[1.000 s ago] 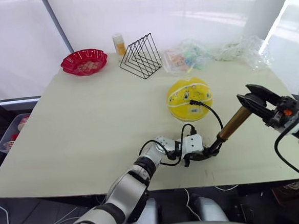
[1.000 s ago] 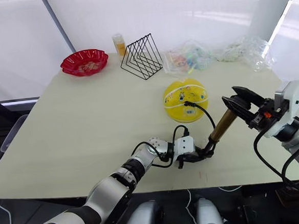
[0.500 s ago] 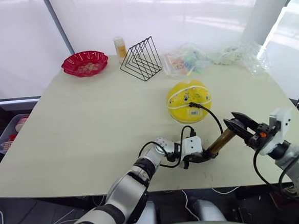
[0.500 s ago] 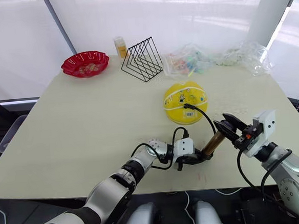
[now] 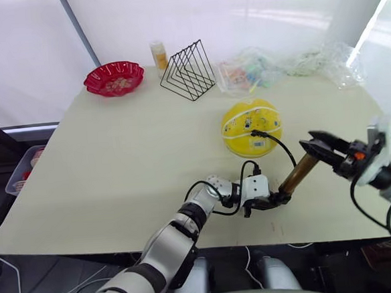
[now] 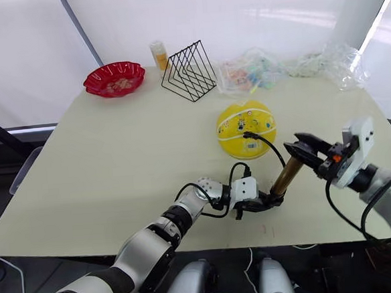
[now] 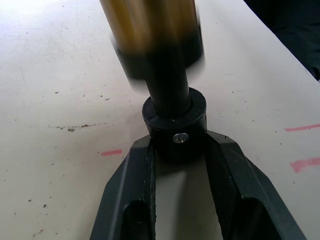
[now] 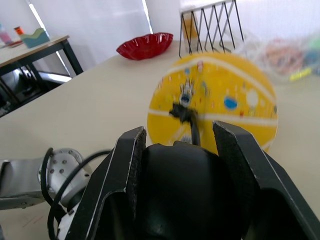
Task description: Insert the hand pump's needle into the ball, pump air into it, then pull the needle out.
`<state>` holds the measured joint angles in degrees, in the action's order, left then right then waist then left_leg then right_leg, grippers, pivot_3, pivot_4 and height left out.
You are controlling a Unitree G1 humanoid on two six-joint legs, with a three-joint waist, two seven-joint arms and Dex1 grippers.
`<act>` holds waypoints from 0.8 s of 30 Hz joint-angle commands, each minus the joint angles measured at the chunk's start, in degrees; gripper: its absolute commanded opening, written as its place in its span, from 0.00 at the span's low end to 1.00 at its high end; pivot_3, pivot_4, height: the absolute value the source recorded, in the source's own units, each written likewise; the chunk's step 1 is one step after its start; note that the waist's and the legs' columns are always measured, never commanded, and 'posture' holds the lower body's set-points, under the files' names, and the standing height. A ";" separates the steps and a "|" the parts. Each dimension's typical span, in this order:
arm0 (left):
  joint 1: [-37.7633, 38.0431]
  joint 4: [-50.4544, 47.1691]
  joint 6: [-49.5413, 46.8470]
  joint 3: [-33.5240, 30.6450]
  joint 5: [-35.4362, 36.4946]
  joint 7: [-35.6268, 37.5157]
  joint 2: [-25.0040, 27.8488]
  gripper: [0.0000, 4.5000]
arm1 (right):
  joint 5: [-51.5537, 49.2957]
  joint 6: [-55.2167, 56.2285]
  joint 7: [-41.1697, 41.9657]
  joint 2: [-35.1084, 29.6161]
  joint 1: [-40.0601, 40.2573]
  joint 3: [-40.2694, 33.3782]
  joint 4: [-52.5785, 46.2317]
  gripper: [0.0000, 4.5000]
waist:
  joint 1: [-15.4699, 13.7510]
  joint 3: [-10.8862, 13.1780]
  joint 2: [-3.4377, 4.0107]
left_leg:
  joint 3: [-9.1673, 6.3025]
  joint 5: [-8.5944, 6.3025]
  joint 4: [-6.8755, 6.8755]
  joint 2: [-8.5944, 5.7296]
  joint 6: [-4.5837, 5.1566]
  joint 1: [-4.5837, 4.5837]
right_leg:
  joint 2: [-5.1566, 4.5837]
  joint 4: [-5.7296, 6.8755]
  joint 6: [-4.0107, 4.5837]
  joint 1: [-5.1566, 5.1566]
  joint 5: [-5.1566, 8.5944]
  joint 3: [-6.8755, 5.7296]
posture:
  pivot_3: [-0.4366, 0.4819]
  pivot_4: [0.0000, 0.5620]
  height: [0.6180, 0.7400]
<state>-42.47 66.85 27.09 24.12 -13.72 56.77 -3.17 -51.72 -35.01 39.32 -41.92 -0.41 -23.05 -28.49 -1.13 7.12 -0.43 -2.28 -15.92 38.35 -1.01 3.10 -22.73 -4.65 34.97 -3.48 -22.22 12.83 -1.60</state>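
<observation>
- We pin the hand pump (image 5: 297,173) by its black base cap in our left gripper (image 7: 176,150) at the table's (image 5: 116,165) near edge.
- Our right gripper (image 5: 321,146) clasps the T-handle end.
- The barrel's long axis slants up toward our right arm.
- The hose fitting sits plugged into the yellow ball (image 5: 250,126), just beyond the pump.

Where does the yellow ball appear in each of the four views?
Left eye view: the ball sits right of centre on the table, behind the pump.
Right eye view: right of centre too.
Left wrist view: not in it.
Right wrist view: centre, beyond the right claw.
Shared landmark: the black hose fitting plugged into the ball's near side.
</observation>
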 commanded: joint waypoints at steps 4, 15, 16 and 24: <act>3.07 4.64 -2.44 3.16 -4.61 0.57 2.35 0.22 | -6.74 0.74 1.07 -8.46 -7.72 -12.88 -2.97 0.35 | -0.11 0.33 -0.09 | -0.01 0.00 0.01 -0.02 0.00 -0.03 | -0.01 -0.02 -0.02 0.01 -0.01 -0.02 | 0.48 0.27 0.97; 3.09 4.68 -2.53 3.17 -4.64 0.61 2.34 0.22 | -12.58 -2.71 -2.75 -10.00 -9.85 -12.89 -4.65 0.35 | -0.17 0.60 -0.08 | 0.01 0.00 0.04 -0.03 0.01 -0.07 | -0.20 -0.03 -0.04 0.00 -0.02 0.03 | 0.48 0.27 0.97; 3.08 4.69 -2.56 3.16 -4.63 0.60 2.32 0.22 | -12.50 -2.76 -2.95 -9.18 -9.39 -12.33 -4.98 0.35 | -0.18 0.60 -0.09 | 0.00 0.00 0.04 -0.02 0.01 -0.06 | -0.25 -0.03 -0.04 0.01 -0.03 0.02 | 0.48 0.27 0.97; 3.08 4.69 -2.73 3.09 -4.59 0.28 2.20 0.22 | -1.53 2.03 1.47 -0.06 3.24 -0.18 -4.48 0.35 | 0.21 -0.01 -0.62 | -0.06 0.00 0.02 0.08 0.00 0.22 | 0.05 -0.01 -0.03 0.23 -0.02 -0.02 | 0.48 0.27 0.97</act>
<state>-42.05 66.53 27.18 24.17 -13.88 56.72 -2.37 -57.09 -32.80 38.03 -42.23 -0.16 -29.54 -33.71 -0.92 7.11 -1.05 -2.34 -15.92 38.37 -0.92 3.11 -22.47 -4.60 34.96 -3.52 -21.96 12.81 -1.63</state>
